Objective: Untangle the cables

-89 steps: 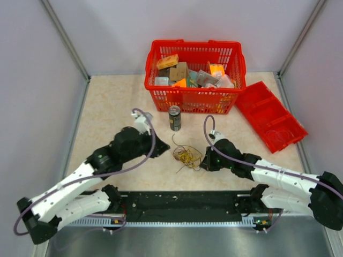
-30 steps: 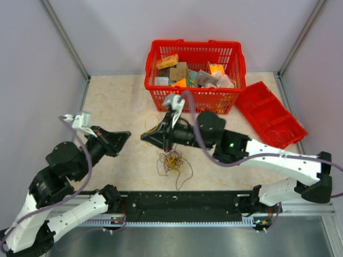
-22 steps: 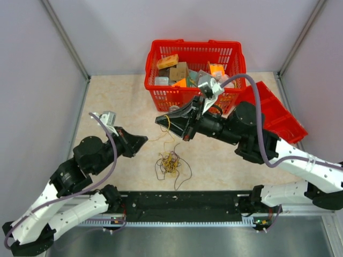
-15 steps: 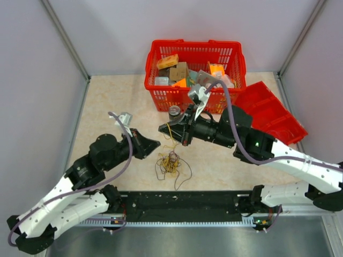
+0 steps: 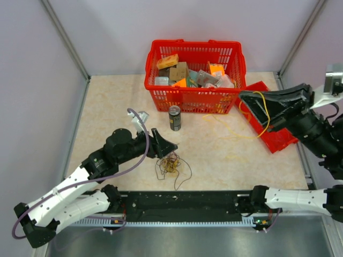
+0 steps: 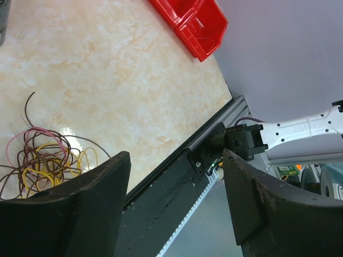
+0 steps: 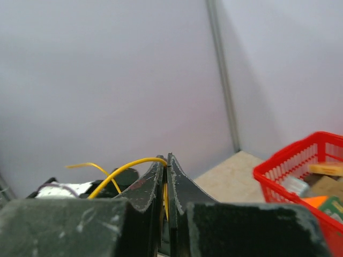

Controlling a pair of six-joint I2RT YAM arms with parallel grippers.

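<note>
The hair-thin brown, pink and yellow cables [image 5: 171, 163] lie in a small curly knot on the beige marbled tabletop [image 5: 118, 107], toward 6 o'clock of its middle. Judging by how things lie, the job is partly done: one yellow wire [image 7: 131, 165] is out of the knot. It is raised at the 3 o'clock side, and its slack trails across the tabletop. Its far end appears free of the knot, though it is too thin to be sure. The rest remains looped together, so most of the separating is left.

The right pincer [image 7: 166, 158] is clamped tight on that yellow wire. The left pincer [image 6: 176, 160] stands wide apart and holds nothing, just at 12 o'clock of the knot. A dark drink can [image 5: 174, 118] stands at 12 o'clock of the knot. Behind the can is a red plastic basket [image 5: 193, 99], and a red bin [image 5: 284, 134] lies at 2 o'clock.
</note>
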